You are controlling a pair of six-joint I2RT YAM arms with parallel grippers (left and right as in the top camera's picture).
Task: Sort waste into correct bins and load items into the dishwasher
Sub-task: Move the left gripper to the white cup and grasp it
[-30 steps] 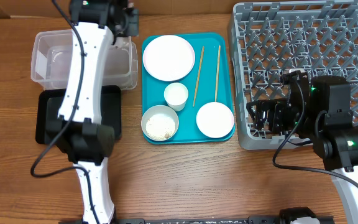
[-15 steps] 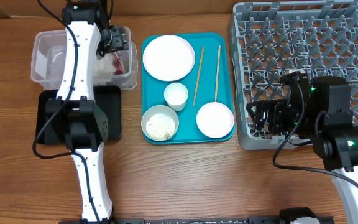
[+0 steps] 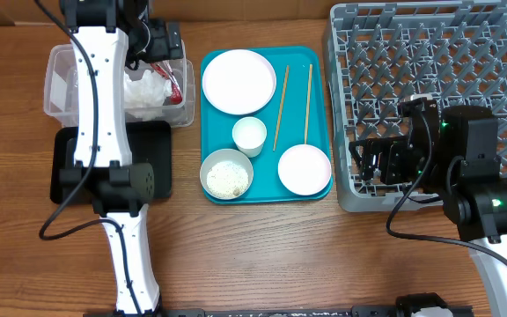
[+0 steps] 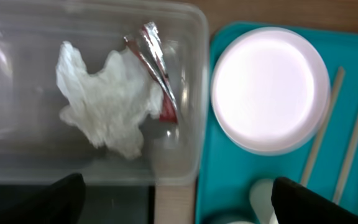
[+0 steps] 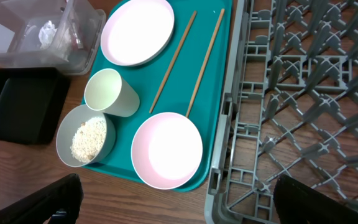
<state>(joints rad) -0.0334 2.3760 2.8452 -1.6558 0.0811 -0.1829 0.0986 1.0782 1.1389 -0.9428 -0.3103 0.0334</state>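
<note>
The crumpled white tissue (image 4: 107, 102) and the red-and-white wrapper (image 4: 157, 74) lie loose in the right end of the clear tub (image 3: 60, 88). My left gripper (image 4: 179, 202) hangs above them, open and holding nothing. The black tray (image 3: 161, 163) sits in front of the tub. On the teal tray (image 3: 319, 62) are a white plate (image 3: 238, 81), a cup (image 3: 249, 135), a bowl of rice (image 3: 227, 174), an empty bowl (image 3: 304, 167) and two chopsticks (image 3: 282, 106). My right gripper (image 5: 185, 202) is open over the near left corner of the grey dish rack (image 3: 429, 53).
My left arm (image 3: 95, 132) stretches from the front edge across the black tray and the tub. The right arm's body (image 3: 482, 185) covers the rack's near right part. Bare wooden table (image 3: 280, 255) runs along the front.
The left gripper opened and let go of the tissue and wrapper, which now lie in the clear tub. The left arm swung leftwards. The right arm has not moved.
</note>
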